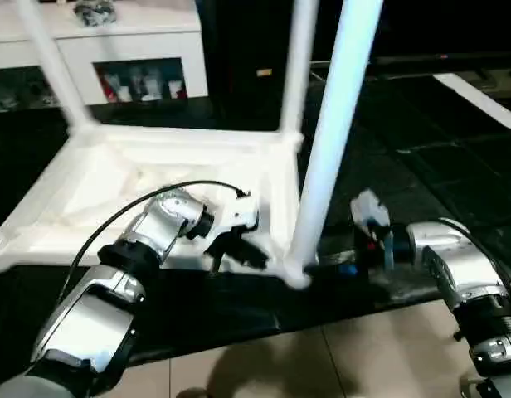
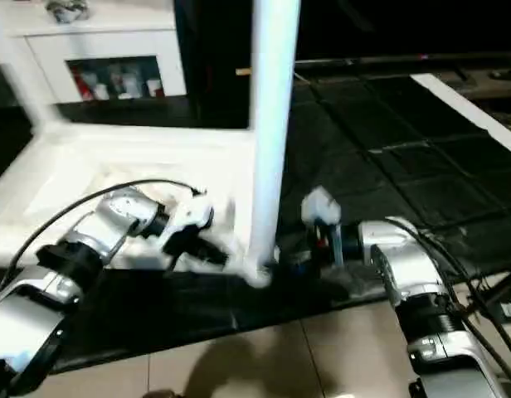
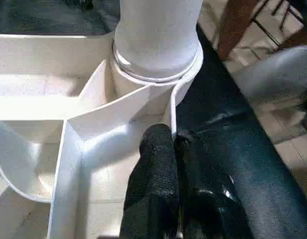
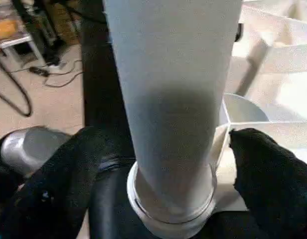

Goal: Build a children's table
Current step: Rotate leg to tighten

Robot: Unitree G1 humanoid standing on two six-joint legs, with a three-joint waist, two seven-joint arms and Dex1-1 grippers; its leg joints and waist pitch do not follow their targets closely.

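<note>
- The tabletop lies upside down on the dark mat, ribbed underside up
- Three legs stand in its corner sockets; the nearest leg rises from the near right corner socket
- My left gripper has its fingers pressed together, tips at the tabletop's rim just beside that socket
- My right gripper is spread wide, one finger on each side of the nearest leg's base, not pinching it
</note>
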